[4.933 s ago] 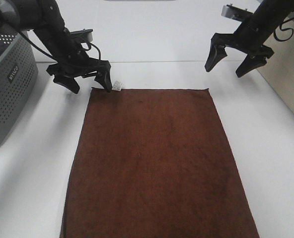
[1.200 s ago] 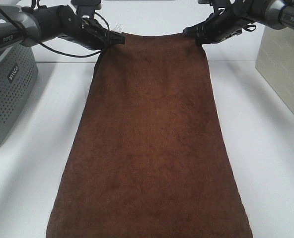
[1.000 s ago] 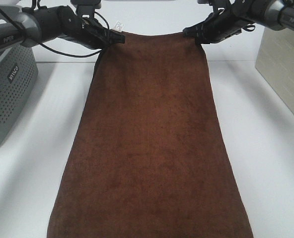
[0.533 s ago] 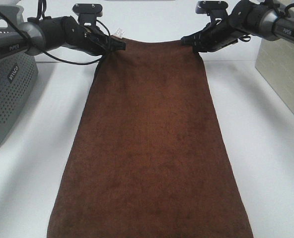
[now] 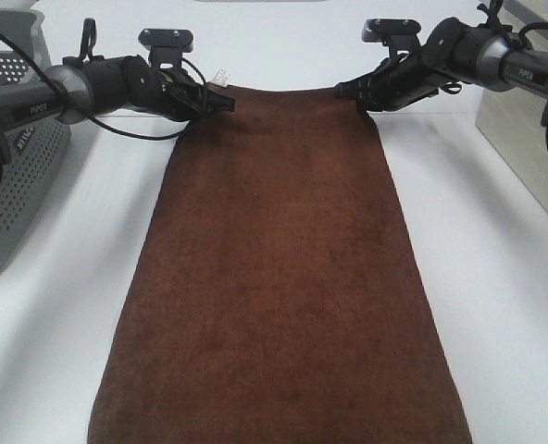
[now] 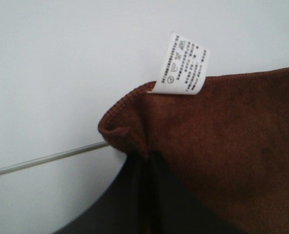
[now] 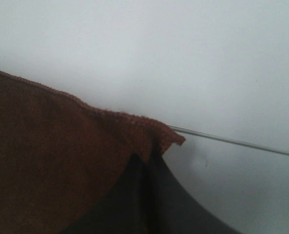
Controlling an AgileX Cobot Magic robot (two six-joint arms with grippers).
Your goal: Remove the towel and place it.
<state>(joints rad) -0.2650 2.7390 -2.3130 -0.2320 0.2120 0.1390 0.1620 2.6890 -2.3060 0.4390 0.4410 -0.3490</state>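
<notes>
The towel, a long dark brown plush cloth, hangs from its two far corners and drapes down toward the near table edge. My left gripper is shut on the far left corner, right by the small white tag. In the left wrist view the pinched corner of the towel bunches above the closed fingers, with the tag beside it. My right gripper is shut on the far right corner. The right wrist view shows that corner of the towel clamped between closed fingers.
A grey perforated basket stands at the left edge of the white table. A beige box sits at the right edge. Both arms stretch low across the far side of the table.
Both grippers have come down and slightly toward the near side with the towel corners still held. The towel's top edge sits lower than a second ago.
</notes>
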